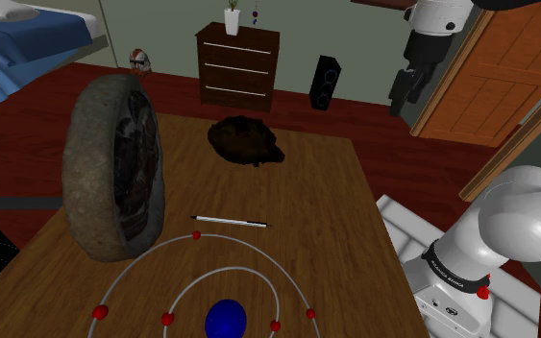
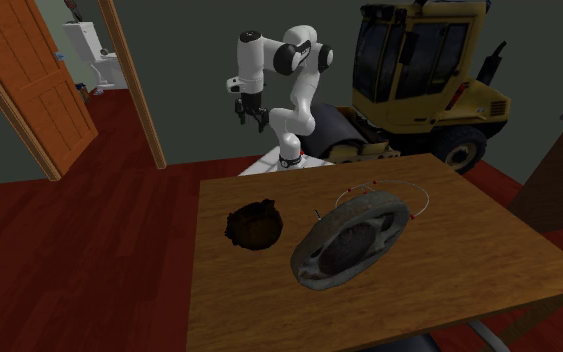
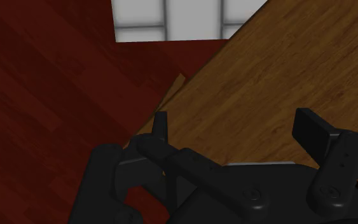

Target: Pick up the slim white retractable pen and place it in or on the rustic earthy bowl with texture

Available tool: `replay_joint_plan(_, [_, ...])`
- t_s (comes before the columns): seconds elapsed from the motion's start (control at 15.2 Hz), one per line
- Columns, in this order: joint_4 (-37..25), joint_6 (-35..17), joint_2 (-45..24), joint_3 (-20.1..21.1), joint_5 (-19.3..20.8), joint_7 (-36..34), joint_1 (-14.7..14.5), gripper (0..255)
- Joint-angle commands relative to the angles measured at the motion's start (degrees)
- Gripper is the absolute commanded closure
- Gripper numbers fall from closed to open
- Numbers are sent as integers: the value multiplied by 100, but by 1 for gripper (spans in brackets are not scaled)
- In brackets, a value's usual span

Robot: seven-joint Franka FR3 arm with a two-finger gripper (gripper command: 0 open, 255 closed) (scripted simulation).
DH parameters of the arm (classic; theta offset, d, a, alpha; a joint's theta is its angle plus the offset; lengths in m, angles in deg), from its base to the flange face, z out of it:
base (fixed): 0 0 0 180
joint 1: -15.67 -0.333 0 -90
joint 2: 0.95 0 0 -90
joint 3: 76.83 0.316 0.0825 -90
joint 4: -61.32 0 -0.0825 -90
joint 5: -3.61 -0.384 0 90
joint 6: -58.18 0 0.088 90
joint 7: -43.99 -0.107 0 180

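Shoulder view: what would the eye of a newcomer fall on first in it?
First, the big rough grey disc, standing on edge on the table, at the shoulder view's left. Next, the thin white pen lying mid-table, with the dark bowl beyond it, and the open claw high at upper right.

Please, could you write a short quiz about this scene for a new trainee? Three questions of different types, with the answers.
1. Fill in: the dark bowl and the white pen are ___ (touching / apart).
2. True or false: the gripper is shut on the pen.
3. The pen lies: A) in the bowl; B) on the wooden table; C) in the gripper.
Key: 1 apart; 2 false, it is open and empty; 3 B.
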Motion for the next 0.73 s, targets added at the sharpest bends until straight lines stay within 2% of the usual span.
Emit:
replay_joint_plan(0.0, [0, 0, 0, 0, 0, 0, 0, 0])
replay_joint_plan(0.66, [25, -1481, -1397, 202, -707, 382, -660, 0])
